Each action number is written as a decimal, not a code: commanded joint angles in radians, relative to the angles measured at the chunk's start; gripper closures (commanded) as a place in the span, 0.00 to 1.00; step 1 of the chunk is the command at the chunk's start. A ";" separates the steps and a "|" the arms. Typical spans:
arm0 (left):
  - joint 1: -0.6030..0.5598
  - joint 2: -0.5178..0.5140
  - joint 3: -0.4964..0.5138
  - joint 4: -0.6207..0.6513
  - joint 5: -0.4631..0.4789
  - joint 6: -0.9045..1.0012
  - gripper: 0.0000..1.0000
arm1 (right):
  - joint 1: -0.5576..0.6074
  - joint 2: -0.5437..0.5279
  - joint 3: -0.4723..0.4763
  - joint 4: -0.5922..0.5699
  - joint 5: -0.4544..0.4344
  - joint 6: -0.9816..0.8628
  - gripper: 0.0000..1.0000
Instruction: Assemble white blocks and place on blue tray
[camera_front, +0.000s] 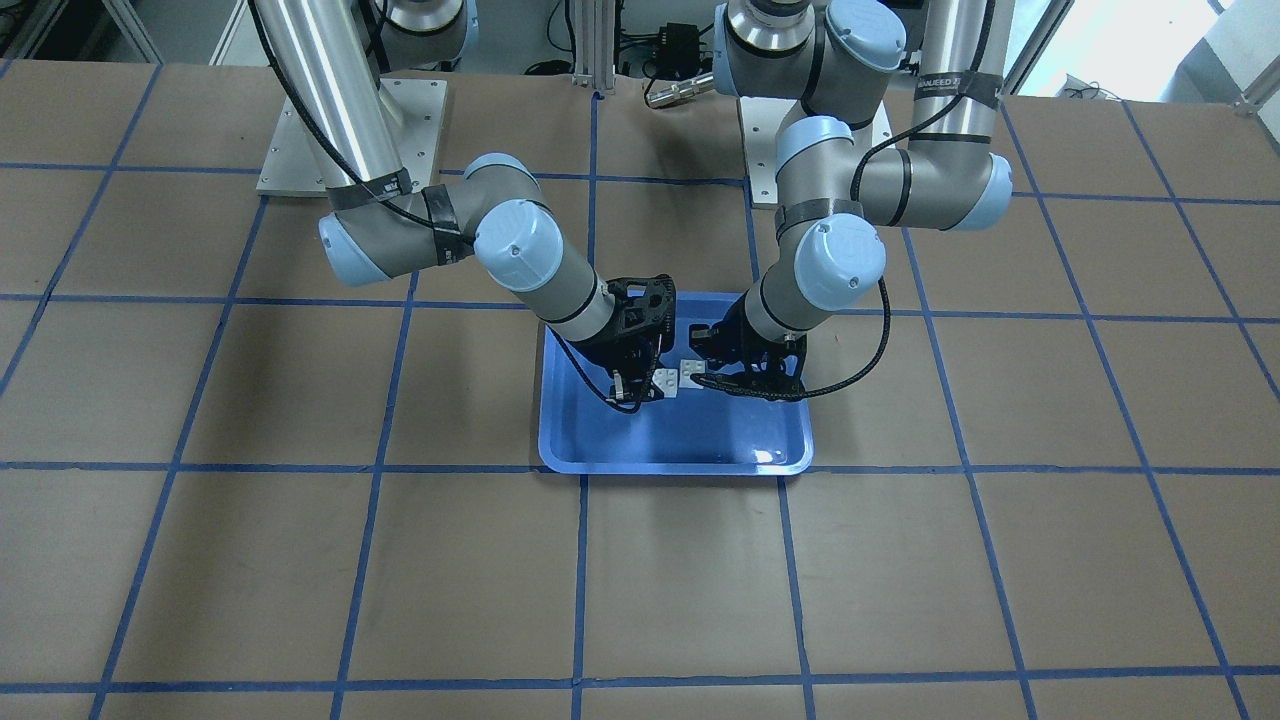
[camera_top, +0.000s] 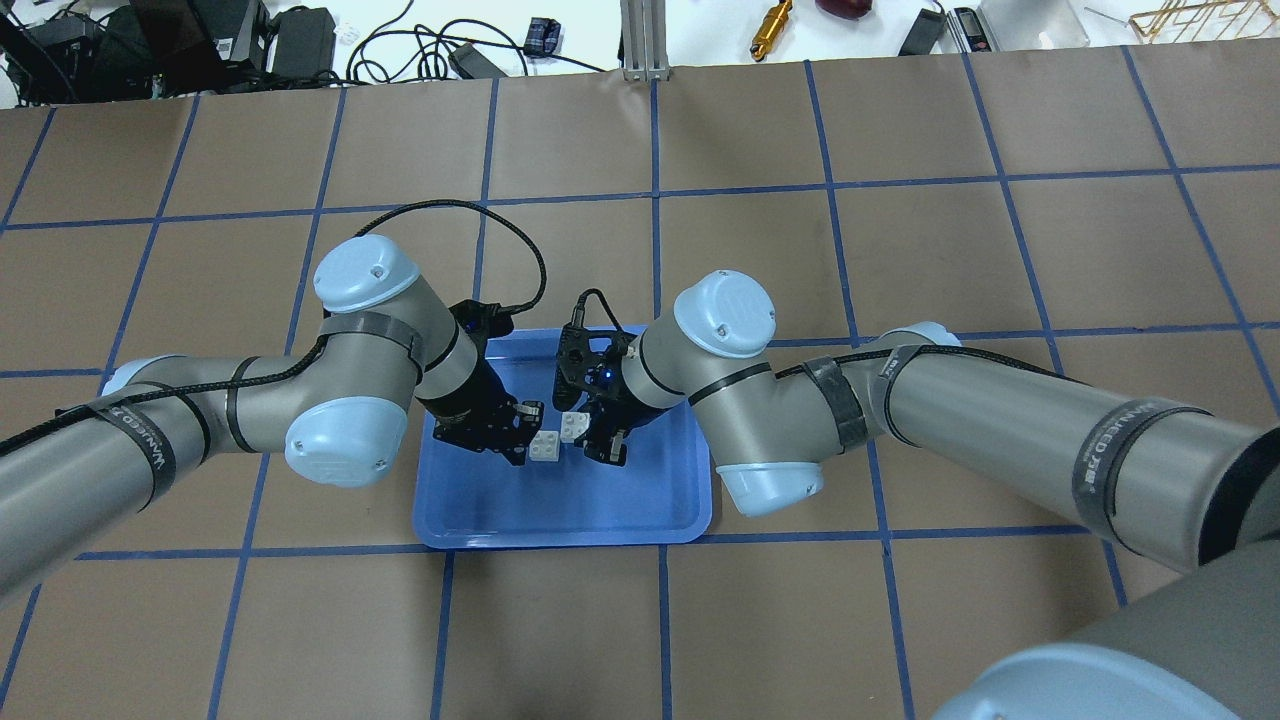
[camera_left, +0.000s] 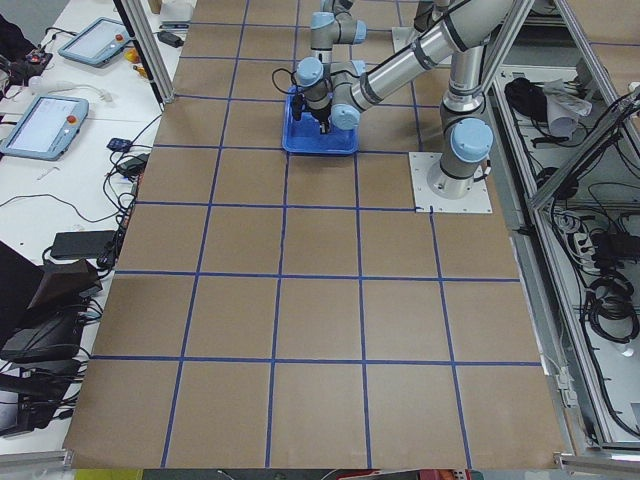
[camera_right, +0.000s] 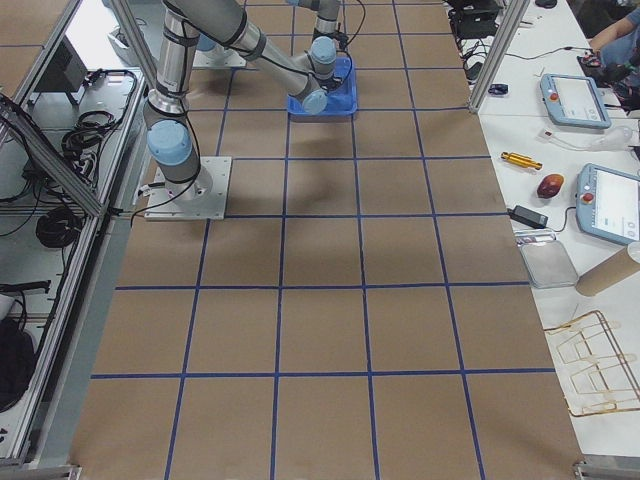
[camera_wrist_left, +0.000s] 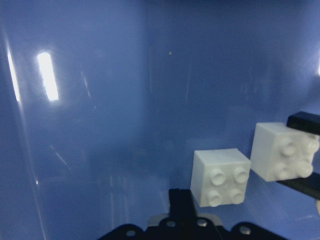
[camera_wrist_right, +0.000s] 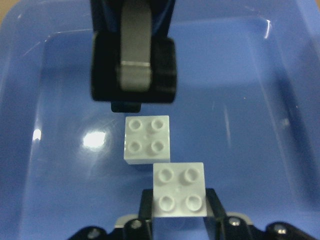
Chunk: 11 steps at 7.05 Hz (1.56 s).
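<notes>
The blue tray (camera_front: 680, 440) lies at the table's centre and also shows in the overhead view (camera_top: 560, 510). Both grippers hang over it, tips close together. My right gripper (camera_wrist_right: 179, 200) is shut on one white block (camera_wrist_right: 179, 190), studs up; it also shows in the overhead view (camera_top: 573, 425). The other white block (camera_wrist_right: 147, 139) sits just beyond it, studs up, and their corners overlap in the right wrist view. My left gripper (camera_wrist_left: 182, 197) shows its fingers together, and this block (camera_wrist_left: 220, 177) is beside them, not between them. The blocks are not joined.
The table is brown paper with a blue tape grid (camera_top: 655, 250). The arms' base plates (camera_front: 350, 135) stand at the robot's side. Cables, tools and tablets lie beyond the table's edge (camera_right: 600, 100). The tray's near half (camera_top: 600, 500) holds nothing.
</notes>
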 joint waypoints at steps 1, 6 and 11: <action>-0.002 0.001 -0.001 -0.001 0.000 0.000 1.00 | 0.002 -0.001 0.002 0.002 -0.002 0.012 1.00; 0.001 -0.017 0.011 0.011 0.002 0.000 1.00 | 0.017 -0.007 0.022 -0.001 0.000 0.065 1.00; 0.001 -0.017 0.010 0.013 0.002 0.000 1.00 | 0.028 -0.002 0.024 -0.001 0.001 0.090 0.41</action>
